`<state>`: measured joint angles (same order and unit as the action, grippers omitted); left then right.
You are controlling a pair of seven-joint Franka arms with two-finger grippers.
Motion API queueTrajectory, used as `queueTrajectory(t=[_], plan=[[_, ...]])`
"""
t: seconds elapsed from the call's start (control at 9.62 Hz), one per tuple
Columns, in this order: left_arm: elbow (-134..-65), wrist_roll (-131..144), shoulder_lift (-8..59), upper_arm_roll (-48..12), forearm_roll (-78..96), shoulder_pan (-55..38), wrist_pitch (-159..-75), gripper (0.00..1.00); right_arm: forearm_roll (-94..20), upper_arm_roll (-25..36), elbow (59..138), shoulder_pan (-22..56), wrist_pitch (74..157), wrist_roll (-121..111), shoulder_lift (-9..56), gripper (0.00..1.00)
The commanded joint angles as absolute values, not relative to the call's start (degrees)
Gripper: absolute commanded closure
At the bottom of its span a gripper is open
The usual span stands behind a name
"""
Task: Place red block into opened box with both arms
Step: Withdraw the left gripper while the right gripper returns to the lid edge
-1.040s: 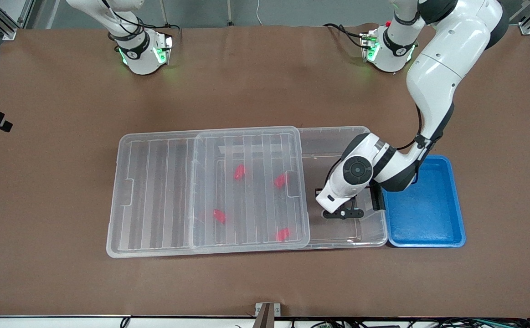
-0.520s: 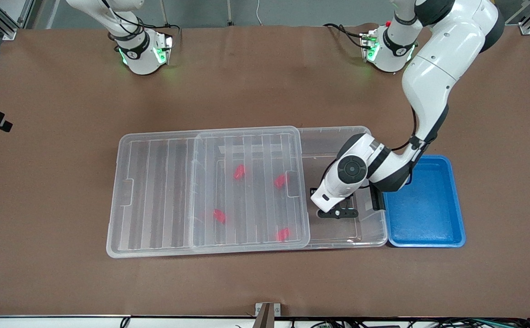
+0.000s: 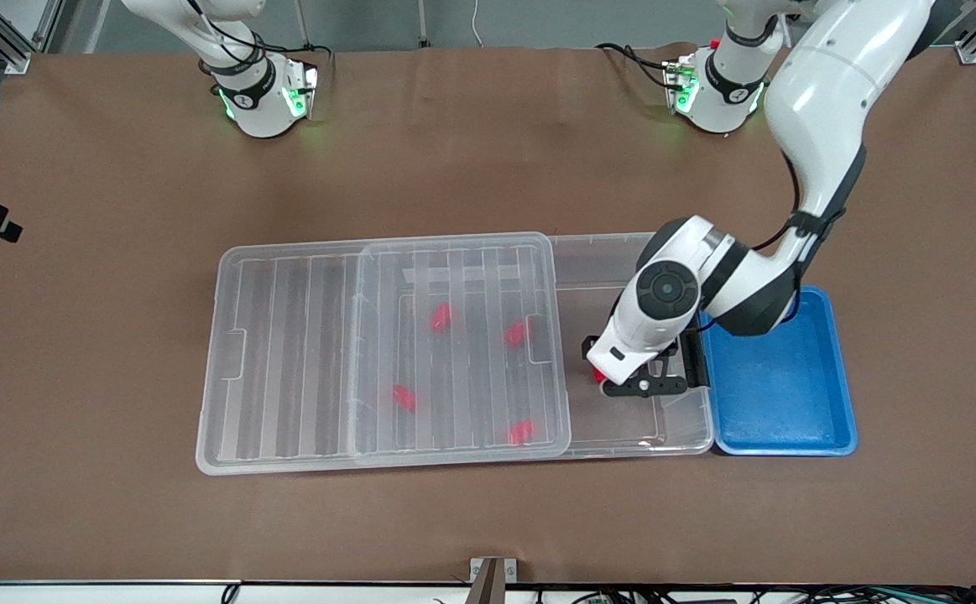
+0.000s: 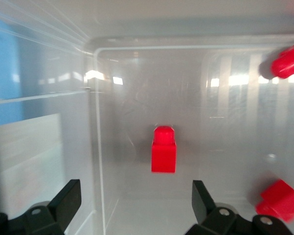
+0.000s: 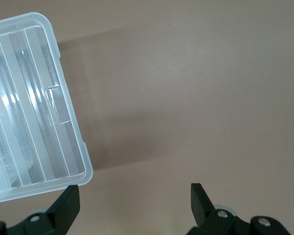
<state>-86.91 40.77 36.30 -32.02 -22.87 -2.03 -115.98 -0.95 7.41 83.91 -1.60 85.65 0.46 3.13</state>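
A red block (image 4: 164, 149) lies on the bare floor of the clear box (image 3: 613, 252), in the uncovered end toward the left arm's end of the table. In the front view only its edge (image 3: 599, 375) peeks out beside the left wrist. My left gripper (image 3: 645, 384) hangs open well above it, with nothing between its fingers (image 4: 63, 200). Several more red blocks (image 3: 441, 316) lie in the box under the ribbed lid (image 3: 303, 352), which is slid toward the right arm's end. My right gripper (image 5: 134, 203) waits open over bare table by a lid corner (image 5: 34, 107).
A blue tray (image 3: 790, 394) sits against the box's short end toward the left arm's end, beside the black clip (image 3: 694, 361). Two other red blocks (image 4: 288, 61) (image 4: 279, 198) lie near the one below the gripper. Brown table surrounds the box.
My left gripper went from shut to open and let the red block go onto the box floor. The hand rose straight up.
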Motion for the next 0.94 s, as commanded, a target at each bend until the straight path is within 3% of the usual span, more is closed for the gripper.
queueTrajectory(t=[0.0,0.31,0.42,0.73,0.83], plan=[[-89.0,34.2,27.6,-29.9,-15.1,-0.4,-111.9,0.00,-0.2,7.4,85.3,-1.2,86.0,-0.1,1.7,0.00],[-90.2,22.6,15.6,-19.4,-4.2,-0.8,-108.8,0.00,-1.0,7.3,85.3,-0.6,87.1,-4.2,6.0,0.00],[-90.9,19.0,12.1,-17.0,-3.6,-1.0,-107.6,0.00,-1.3,7.2,85.4,0.3,89.9,-6.4,9.3,0.11],[-90.9,8.2,4.5,-9.8,-1.5,-1.3,-101.2,0.00,-2.5,5.7,85.7,4.1,99.9,-17.1,20.9,0.69],[-90.8,6.3,3.1,-7.8,-1.4,-1.3,-99.9,0.00,-3.3,4.6,85.8,4.3,101.6,-17.6,23.0,0.84]])
